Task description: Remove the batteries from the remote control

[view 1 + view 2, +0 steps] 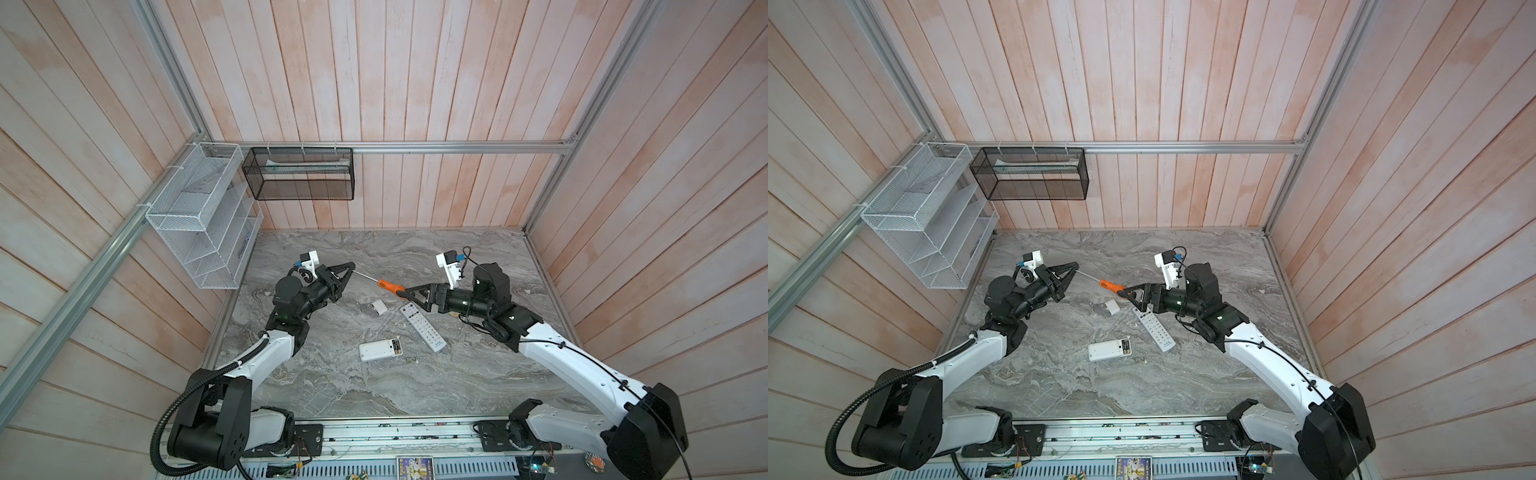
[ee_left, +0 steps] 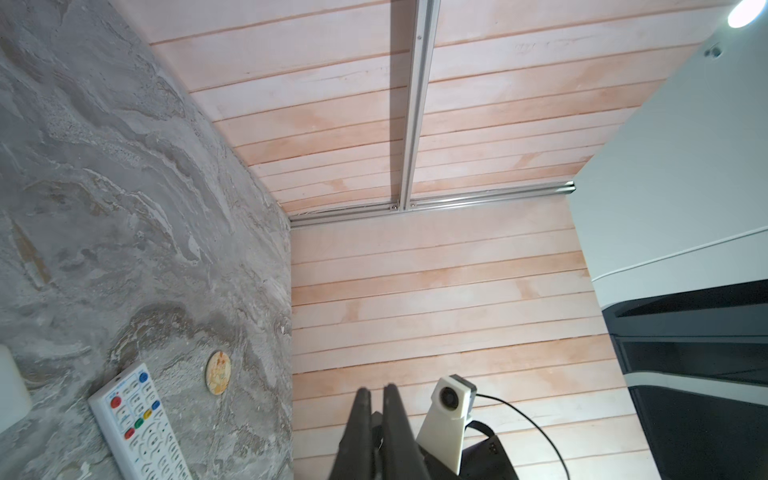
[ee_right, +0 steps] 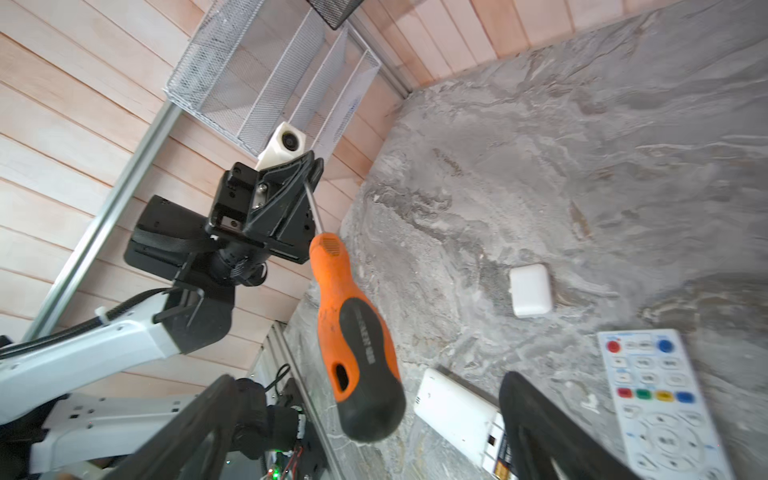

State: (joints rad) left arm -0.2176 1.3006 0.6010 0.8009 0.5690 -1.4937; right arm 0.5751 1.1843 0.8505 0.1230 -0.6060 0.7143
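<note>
right wrist view shows screwdriver [image 3: 353,332] between spread right tool [image 3: 368,380], cover [image 3: 530,289] beyond.

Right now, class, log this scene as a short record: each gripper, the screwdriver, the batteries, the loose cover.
Left gripper: shut on the screwdriver shaft
Right gripper: open, jaws either side of the orange handle
Batteries: in the open bay of the small white remote, lying on the table
White cover: loose on the table, apart from both remotes
Long remote: buttons up

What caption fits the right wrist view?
The left gripper pinches the screwdriver shaft; the open right gripper flanks its handle.
</note>
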